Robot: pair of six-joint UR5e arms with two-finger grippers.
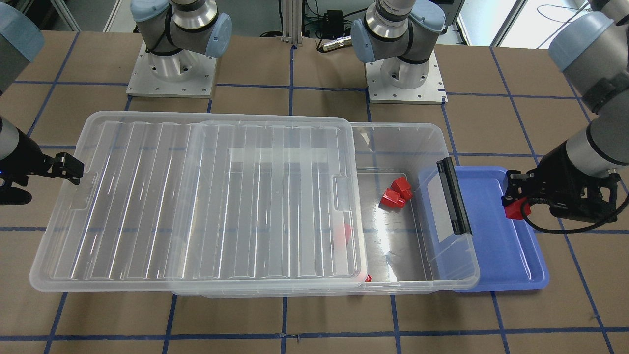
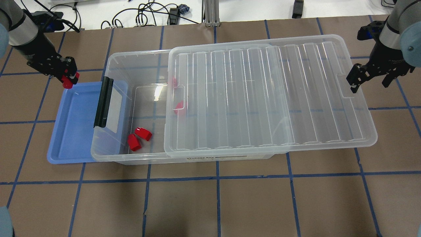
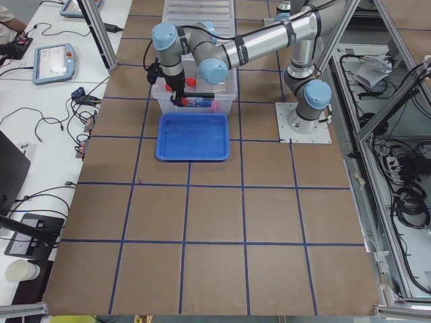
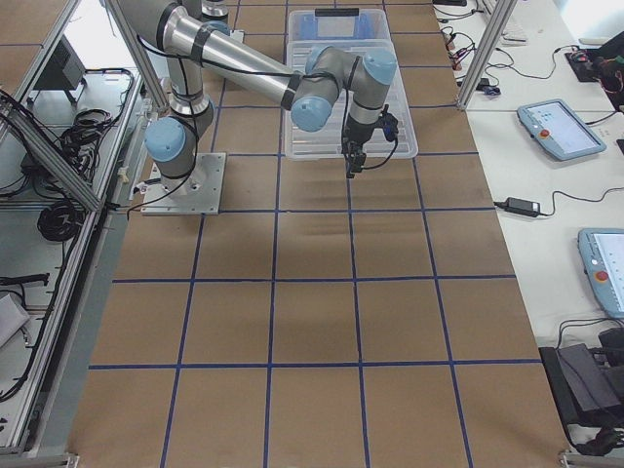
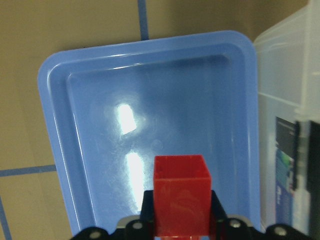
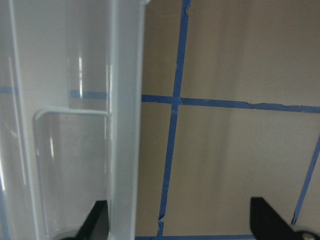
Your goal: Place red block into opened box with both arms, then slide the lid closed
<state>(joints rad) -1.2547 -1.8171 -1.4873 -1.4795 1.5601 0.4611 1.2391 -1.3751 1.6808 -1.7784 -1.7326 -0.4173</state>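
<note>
My left gripper (image 2: 67, 79) is shut on a red block (image 2: 68, 84), held over the far corner of the blue tray (image 2: 74, 131). The left wrist view shows that red block (image 5: 181, 197) pinched above the tray floor. The clear box (image 2: 131, 56) lies open at its left end, by the black bar (image 2: 103, 102). Two red blocks (image 2: 138, 138) rest inside it, and other red shapes show faintly under the lid. The ribbed lid (image 2: 263, 98) covers the box's right part and overhangs to the right. My right gripper (image 2: 370, 80) stands open astride the lid's right rim (image 6: 122, 125).
The blue tray lies partly under the box's black-bar end. Both arm bases (image 1: 405, 73) stand on the near side of the box. Brown table with blue tape lines (image 2: 217, 179) spreads in front. Cables lie along the far edge (image 2: 148, 16).
</note>
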